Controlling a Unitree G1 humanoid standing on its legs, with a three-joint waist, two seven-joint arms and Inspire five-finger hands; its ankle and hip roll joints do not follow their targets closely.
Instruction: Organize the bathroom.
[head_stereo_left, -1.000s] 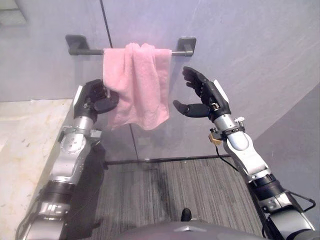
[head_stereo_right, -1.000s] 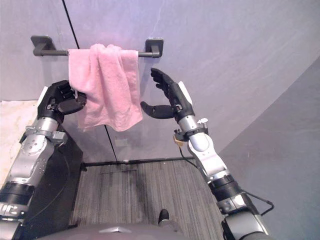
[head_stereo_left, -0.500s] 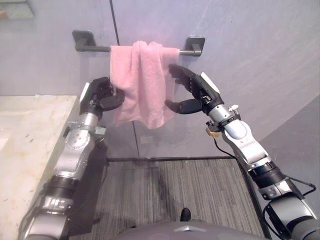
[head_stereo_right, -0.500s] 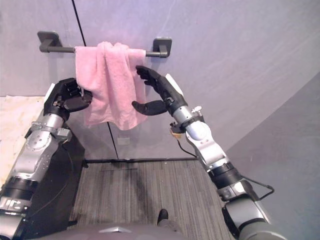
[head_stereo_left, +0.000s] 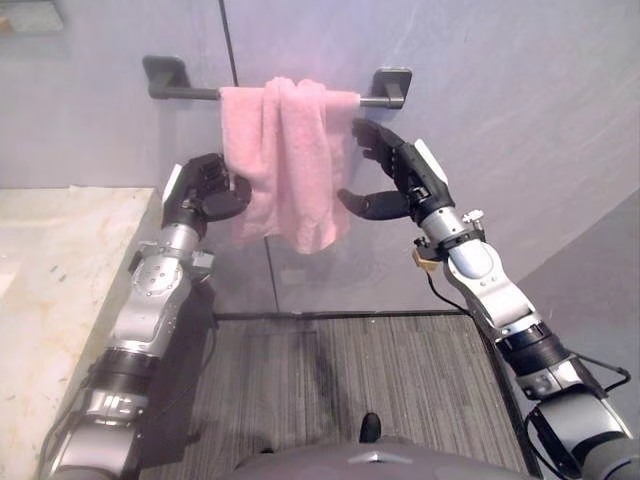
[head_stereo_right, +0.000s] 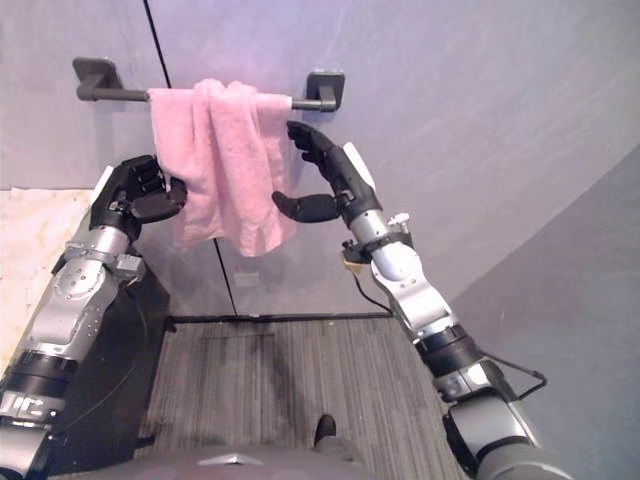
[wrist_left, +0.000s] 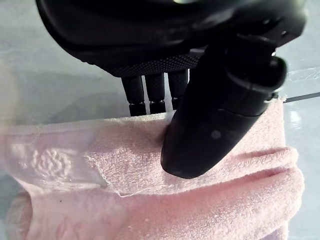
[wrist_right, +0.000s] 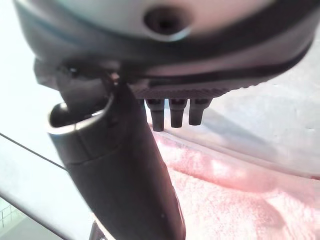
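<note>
A pink towel (head_stereo_left: 290, 160) hangs bunched over a dark towel bar (head_stereo_left: 190, 94) on the grey wall. My left hand (head_stereo_left: 205, 190) pinches the towel's left edge about halfway down. In the left wrist view its thumb (wrist_left: 215, 120) presses the cloth (wrist_left: 150, 200) against the fingers behind it. My right hand (head_stereo_left: 405, 175) is open at the towel's right edge, fingers straight near the bar's right mount (head_stereo_left: 393, 85). Its thumb (wrist_right: 120, 175) reaches toward the towel's lower right side (wrist_right: 235, 200).
A beige marbled counter (head_stereo_left: 50, 270) lies at the left, with a dark cabinet side (head_stereo_left: 190, 380) below it. Striped grey carpet (head_stereo_left: 400, 370) covers the floor under the towel. A thin black seam (head_stereo_left: 228, 40) runs down the wall behind the bar.
My right hand came in from the right to the towel's right edge. The towel's lower part still hangs about as wide and as long as before. My left hand has kept its pinch. The camera shifted slightly.
</note>
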